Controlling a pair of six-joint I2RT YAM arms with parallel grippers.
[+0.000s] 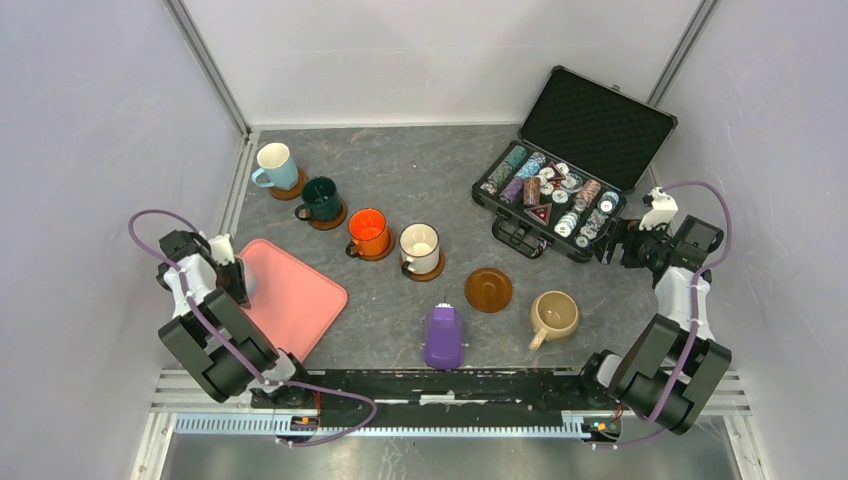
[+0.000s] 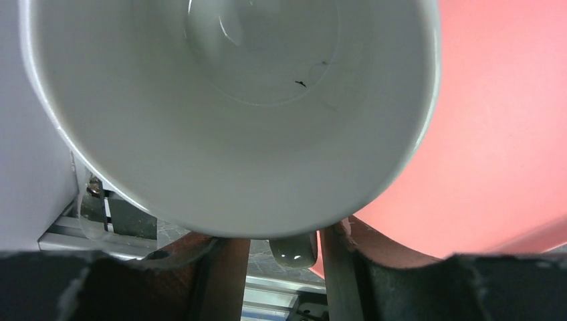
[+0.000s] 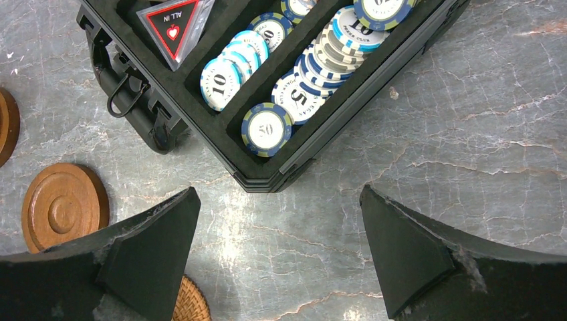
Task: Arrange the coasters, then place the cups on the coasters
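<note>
The white cup [image 2: 234, 134] fills my left wrist view. Its open mouth faces my camera. Its round bottom sits far in, at the top of the frame, so its long way runs from the low edge up. It is at the left edge of the pink tray [image 2: 508, 134], in the lower left of the top view, hidden under my left gripper [image 1: 228, 272]. My fingers [image 2: 468, 287] stand on each side of a small white bit of the cup at the bottom middle. They do not pinch it yet.

The wall [image 2: 20, 167] is close on the left. The tray is bare pink on the right.

In the top view, the blue cup [image 1: 275, 165], green cup [image 1: 320, 198], orange cup [image 1: 368, 232] and cream cup [image 1: 420, 247] stand in a slanting row, each on a coaster [image 1: 290, 191]. One bare coaster [image 1: 488, 289] lies near the beige cup [image 1: 553, 315], with grey table [image 1: 420, 170] around them. My right gripper [image 3: 277, 194] is spread wide over the table, beside the chip case [image 3: 267, 167].
</note>
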